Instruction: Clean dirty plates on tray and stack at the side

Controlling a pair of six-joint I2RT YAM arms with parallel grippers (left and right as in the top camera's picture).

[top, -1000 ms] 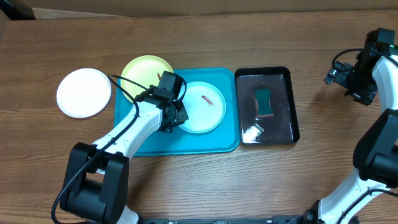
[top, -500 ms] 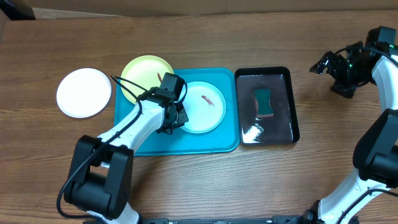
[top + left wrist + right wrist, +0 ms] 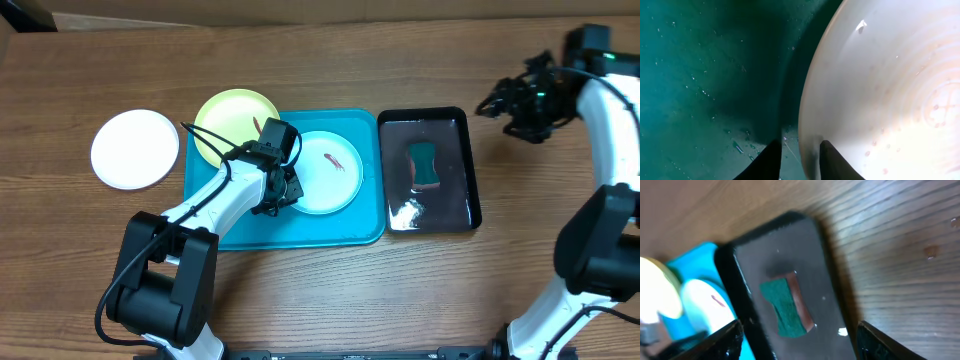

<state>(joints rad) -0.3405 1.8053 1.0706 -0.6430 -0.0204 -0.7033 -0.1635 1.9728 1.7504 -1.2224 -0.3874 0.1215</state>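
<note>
Rim of the white plate on the blue tray sits between the left pincer's barely parted tips; whether they pinch it I cannot tell. The tray lies beneath them. Just beyond, the yellow plate overlaps the tray's corner; the other white plate lies farther left, off the tray. The right pincer hangs spread wide, with the sponge in the black tray ahead and below.

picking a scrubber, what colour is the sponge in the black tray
The sponge is green with a reddish-brown edge; right wrist view shows it best.
</note>
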